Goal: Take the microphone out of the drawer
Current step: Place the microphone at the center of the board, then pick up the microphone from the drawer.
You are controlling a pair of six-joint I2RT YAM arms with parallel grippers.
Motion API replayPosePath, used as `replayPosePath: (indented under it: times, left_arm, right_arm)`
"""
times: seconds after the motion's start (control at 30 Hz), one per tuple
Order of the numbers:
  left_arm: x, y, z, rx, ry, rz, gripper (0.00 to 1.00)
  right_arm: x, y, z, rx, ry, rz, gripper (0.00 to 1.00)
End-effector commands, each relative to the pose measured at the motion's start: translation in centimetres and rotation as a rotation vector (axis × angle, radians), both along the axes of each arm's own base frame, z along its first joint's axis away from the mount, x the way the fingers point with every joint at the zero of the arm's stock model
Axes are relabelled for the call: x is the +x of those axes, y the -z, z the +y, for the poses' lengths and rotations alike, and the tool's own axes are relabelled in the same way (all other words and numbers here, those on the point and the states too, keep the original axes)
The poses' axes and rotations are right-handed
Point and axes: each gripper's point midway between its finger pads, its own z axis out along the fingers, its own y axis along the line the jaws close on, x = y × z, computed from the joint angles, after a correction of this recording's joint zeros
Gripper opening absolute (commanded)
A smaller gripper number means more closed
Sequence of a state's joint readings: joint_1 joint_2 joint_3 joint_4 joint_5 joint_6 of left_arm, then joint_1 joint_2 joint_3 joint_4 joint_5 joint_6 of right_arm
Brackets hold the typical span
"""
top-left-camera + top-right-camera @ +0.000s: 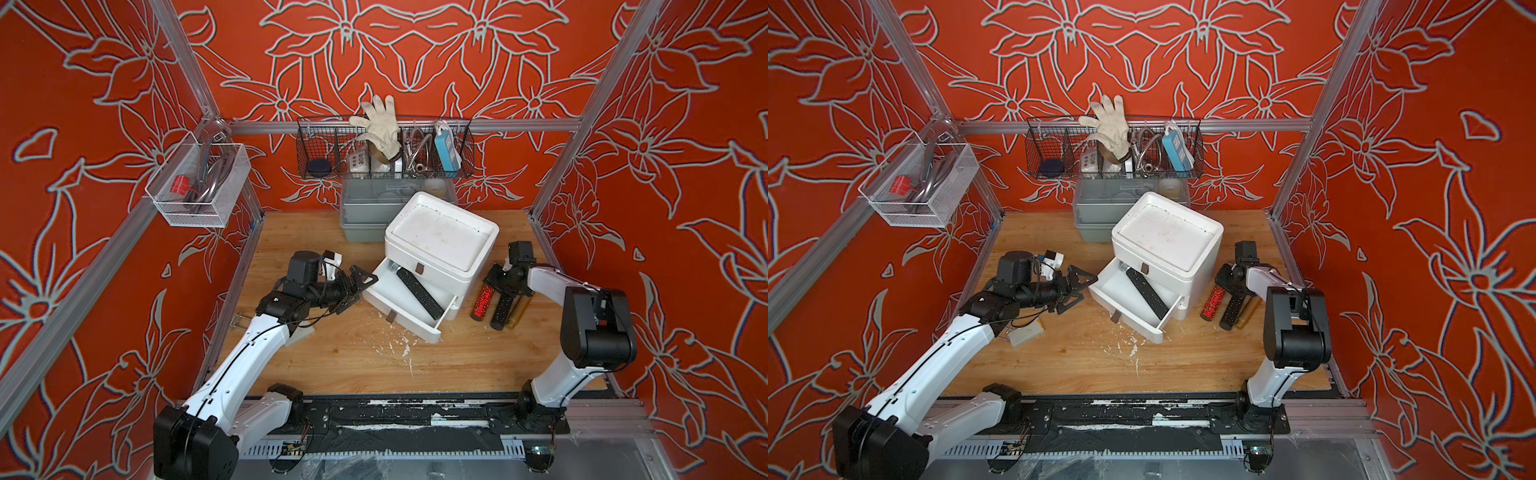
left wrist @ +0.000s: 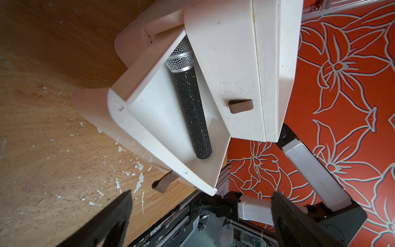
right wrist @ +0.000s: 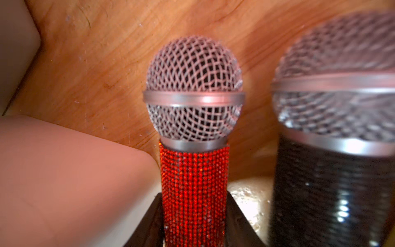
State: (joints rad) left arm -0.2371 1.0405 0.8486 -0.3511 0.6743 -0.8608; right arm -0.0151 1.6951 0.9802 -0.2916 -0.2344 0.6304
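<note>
Microphone point(image 1: 419, 293) lies in the open drawer point(image 1: 399, 318), not yet lifted out.
Left gripper point(image 1: 360, 291) hovers spread wide beside it; right gripper point(image 3: 193, 213) pinches a red microphone point(image 3: 193, 89) on the table point(image 1: 332, 365).

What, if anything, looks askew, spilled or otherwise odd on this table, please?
The white drawer unit sits at an angle to the table edges, its lower drawer open with a black microphone lying diagonally inside. White flakes, like chipped paint, are scattered on the table before the drawer.
</note>
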Motion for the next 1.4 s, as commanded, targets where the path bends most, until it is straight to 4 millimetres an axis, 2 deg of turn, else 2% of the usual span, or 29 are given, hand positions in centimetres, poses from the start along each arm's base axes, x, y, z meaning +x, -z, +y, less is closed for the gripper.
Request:
replayPosePath:
  times: [0.0, 0.23, 0.5, 0.67, 0.8, 0.97, 1.1, 1.27, 1.37]
  left_arm:
    - [-0.4, 0.0, 0.0, 0.002, 0.0, -0.011, 1.0]
    - [-0.5, 0.1, 0.2, 0.006, -0.006, -0.012, 1.0]
    - [-0.5, 0.1, 0.2, 0.01, -0.006, -0.021, 1.0]
    - [-0.4, 0.5, 0.4, 0.023, -0.018, -0.011, 1.0]
    - [-0.1, 0.7, 0.6, 0.027, -0.034, -0.01, 1.0]
    - [0.5, 0.7, 0.7, 0.018, -0.046, -0.003, 1.0]
    - [0.6, 1.0, 0.9, 0.01, -0.054, 0.011, 1.0]
    - [0.4, 1.7, 1.3, -0.003, -0.077, 0.032, 1.0]
    - [0.2, 2.3, 1.5, -0.017, -0.086, 0.05, 1.0]
  right_arm:
    - [0.7, -0.9, 0.5, 0.013, -0.002, -0.02, 0.41]
    - [1.1, -3.8, 0.4, -0.002, -0.011, -0.077, 0.52]
    - [0.4, -7.0, -0.1, -0.036, -0.021, -0.125, 0.53]
    - [-1.0, -11.5, -0.3, -0.082, -0.055, -0.217, 0.53]
    - [-2.4, -16.8, 0.4, -0.107, -0.133, -0.331, 0.52]
    - [-4.5, -22.8, 4.3, -0.105, -0.311, -0.47, 0.52]
    - [-6.8, -25.8, 9.6, -0.09, -0.51, -0.556, 0.51]
    - [-9.0, -27.0, 14.7, 0.02, -0.67, -0.596, 0.5]
    - [-10.2, -26.2, 17.7, 0.063, -0.774, -0.567, 0.5]
